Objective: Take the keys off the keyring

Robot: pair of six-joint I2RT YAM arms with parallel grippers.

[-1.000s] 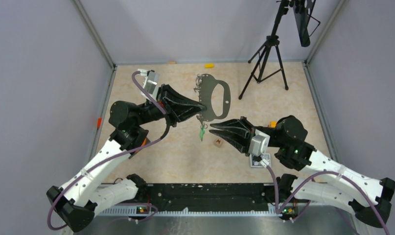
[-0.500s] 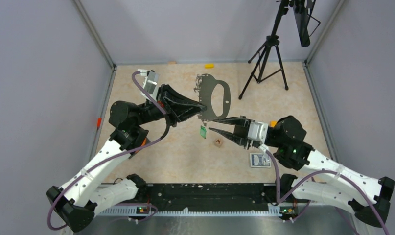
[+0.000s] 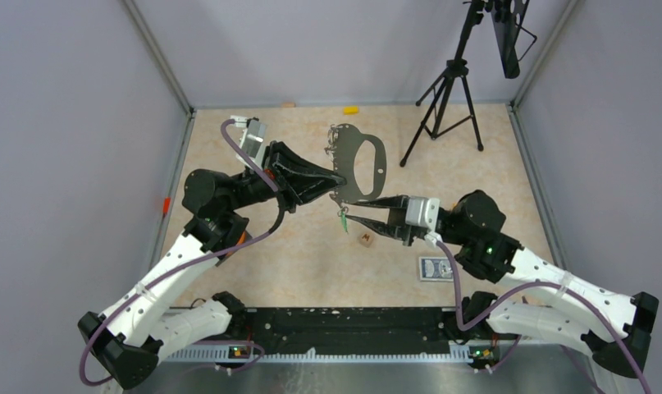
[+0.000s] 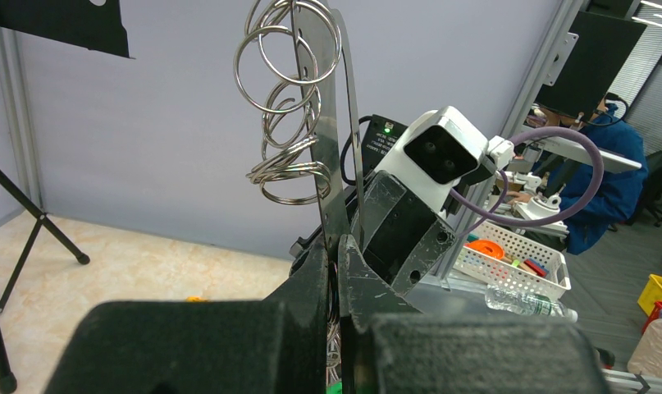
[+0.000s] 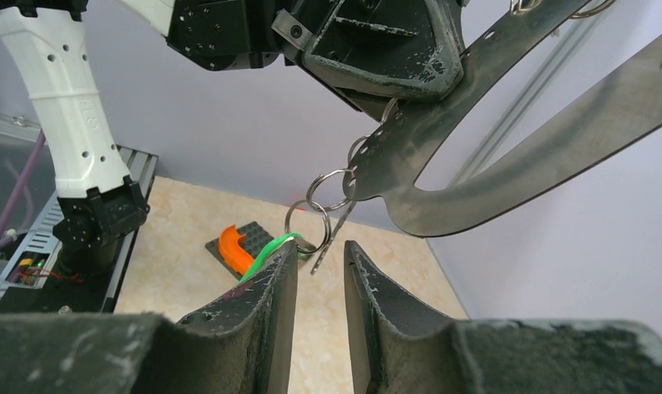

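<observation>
Right tool (image 5: 321, 246) narrowly parted, empty; keys (image 5: 266, 250) hung vertically just ahead of its tips, under keyring (image 5: 508, 189) clamped by left tool (image 4: 335, 256).

Our left arm reaches forward and to the right, elbow bent, its end effector (image 3: 340, 181) clamped flat on the keyring (image 3: 362, 194). Our right arm stretches leftward toward it, forearm low and wrist level, its end effector (image 3: 349, 215) just beneath the left one, fingers (image 5: 271, 279) parted by a narrow gap.

White arms (image 3: 171, 277), black joints (image 3: 203, 193), purple cables (image 3: 461, 300).
</observation>
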